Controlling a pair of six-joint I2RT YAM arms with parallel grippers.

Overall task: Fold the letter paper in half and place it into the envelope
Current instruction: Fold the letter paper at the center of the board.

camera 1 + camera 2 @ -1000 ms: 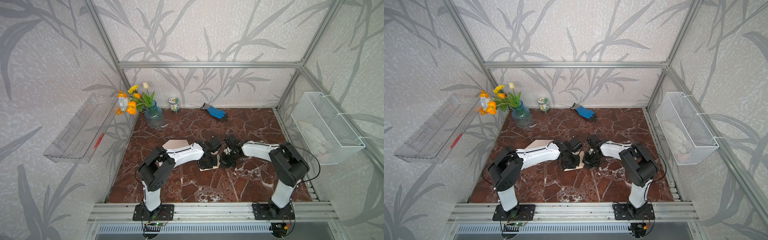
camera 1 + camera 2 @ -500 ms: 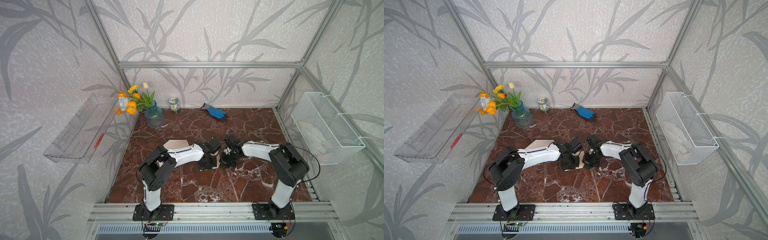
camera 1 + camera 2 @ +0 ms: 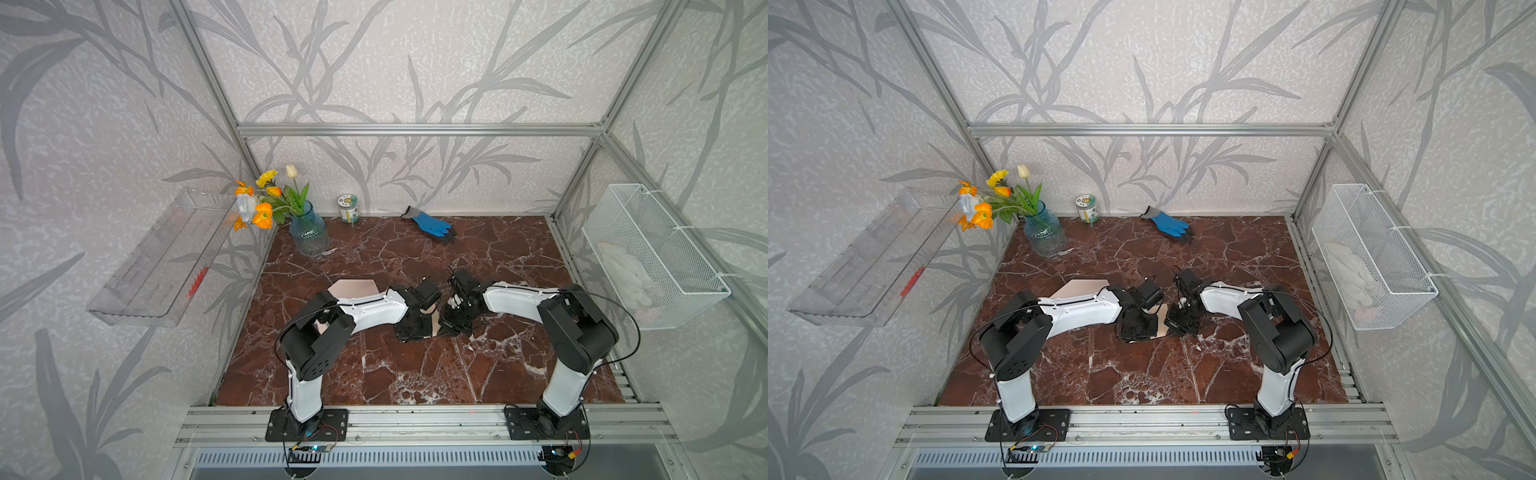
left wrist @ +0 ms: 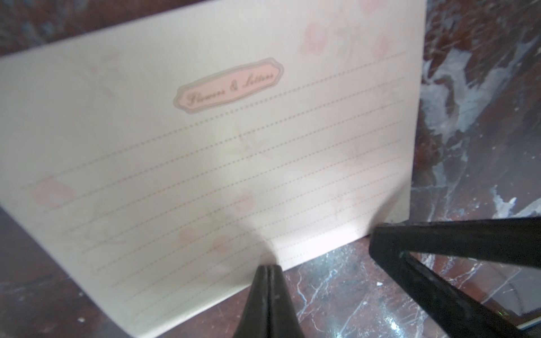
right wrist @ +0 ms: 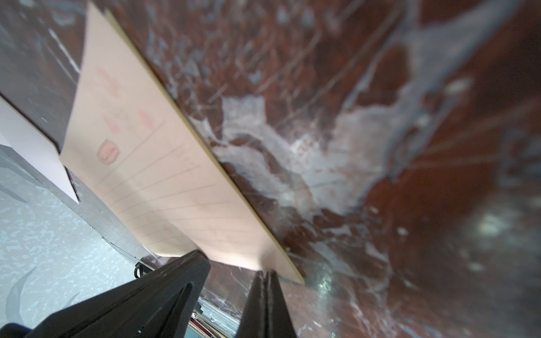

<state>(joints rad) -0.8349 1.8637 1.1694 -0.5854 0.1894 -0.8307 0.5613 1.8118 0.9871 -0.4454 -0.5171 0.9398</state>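
Observation:
The letter paper (image 4: 222, 152), cream with dotted lines and a pink label, lies mid-table; in both top views only a sliver (image 3: 435, 325) (image 3: 1162, 327) shows between the two grippers. My left gripper (image 4: 268, 267) (image 3: 415, 332) is shut, its tips resting on the paper's near edge, not pinching it. My right gripper (image 5: 268, 274) (image 3: 453, 326) is shut too, with its tips at the paper's corner (image 5: 281, 263), where the edge looks two layers thick. The pale pink envelope (image 3: 353, 286) (image 3: 1077, 288) lies behind the left arm, partly covered by it.
At the back stand a blue glass vase of flowers (image 3: 309, 235), a small jar (image 3: 347, 208) and a blue glove (image 3: 432, 224). A white wire basket (image 3: 652, 257) hangs on the right wall, a clear shelf (image 3: 166, 257) on the left.

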